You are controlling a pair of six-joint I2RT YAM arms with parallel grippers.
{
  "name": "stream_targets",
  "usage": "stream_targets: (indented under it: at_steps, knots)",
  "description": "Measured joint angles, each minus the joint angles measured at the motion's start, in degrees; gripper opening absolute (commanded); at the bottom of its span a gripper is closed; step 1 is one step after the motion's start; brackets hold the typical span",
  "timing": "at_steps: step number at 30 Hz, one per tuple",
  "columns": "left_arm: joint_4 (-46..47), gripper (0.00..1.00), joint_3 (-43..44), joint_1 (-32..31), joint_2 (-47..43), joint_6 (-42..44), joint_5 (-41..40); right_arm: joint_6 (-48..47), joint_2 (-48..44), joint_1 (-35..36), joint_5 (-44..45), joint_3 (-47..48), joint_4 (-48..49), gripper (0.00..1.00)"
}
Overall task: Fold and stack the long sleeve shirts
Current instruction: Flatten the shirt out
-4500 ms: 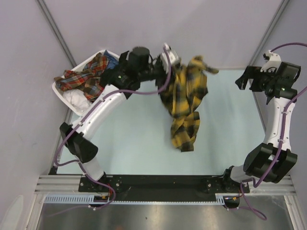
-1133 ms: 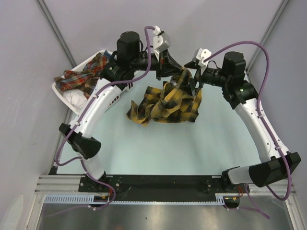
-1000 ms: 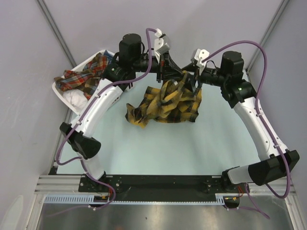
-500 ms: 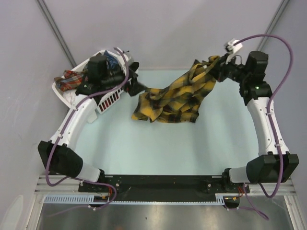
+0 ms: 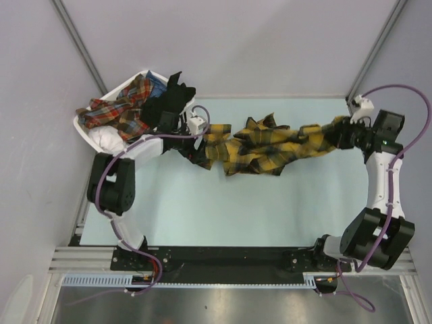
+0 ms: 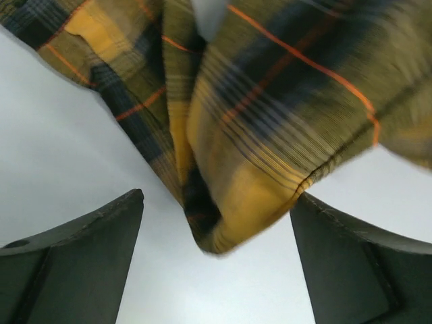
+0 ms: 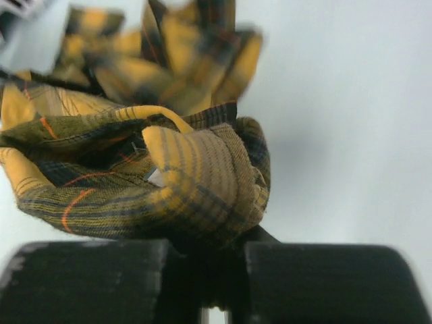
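A mustard-yellow and black plaid long sleeve shirt (image 5: 270, 147) lies stretched in a bunched band across the back of the pale table (image 5: 223, 209). My right gripper (image 5: 339, 135) is at its right end, shut on a wad of the plaid cloth (image 7: 196, 182); in the right wrist view the gripper (image 7: 206, 253) has its jaws pressed close on the fabric. My left gripper (image 5: 200, 150) sits at the shirt's left end with its jaws wide apart. In the left wrist view a corner of the shirt (image 6: 229, 223) hangs between the open left gripper (image 6: 217, 198) without being held.
A white slatted basket (image 5: 91, 132) stands at the back left corner, holding a red plaid shirt (image 5: 120, 108) and a white cloth (image 5: 108, 140). Grey walls close in the table at the back and both sides. The black arm rail (image 5: 223, 258) runs along the near edge.
The left gripper has let go of the shirt and dropped back to its left end. The right gripper has pulled its end far to the right, stretching the shirt out across the table.
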Motion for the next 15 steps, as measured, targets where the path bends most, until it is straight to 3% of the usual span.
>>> stream_targets:
  at_steps: [2,3,5,8,11,15]
  knots:
    - [0.0,0.57,2.7,-0.2,4.5,-0.9,-1.2,-3.8,-2.0,-1.4,0.5,-3.3,-4.5,0.61]
    - [-0.7,0.39,4.9,-0.4,7.0,-1.3,-1.6,-5.4,-2.8,-1.7,0.8,-4.3,-7.2,0.83]
    - [-2.5,0.29,9.0,-0.7,10.6,-1.3,-1.5,-9.4,-3.7,-2.5,1.5,-4.7,-12.2,0.99]
    - [-3.9,0.27,10.5,-1.2,11.2,0.7,-1.0,-16.8,-3.7,-5.2,2.6,-3.1,-19.5,1.00]
    - [-4.7,0.27,6.5,-2.0,6.5,5.5,-1.0,-23.6,-2.2,-8.5,2.5,2.5,-27.6,1.00]
    - [-6.1,0.28,-0.2,-4.1,-2.3,11.6,-2.1,-26.8,0.0,-3.0,1.2,10.8,-30.4,0.98]
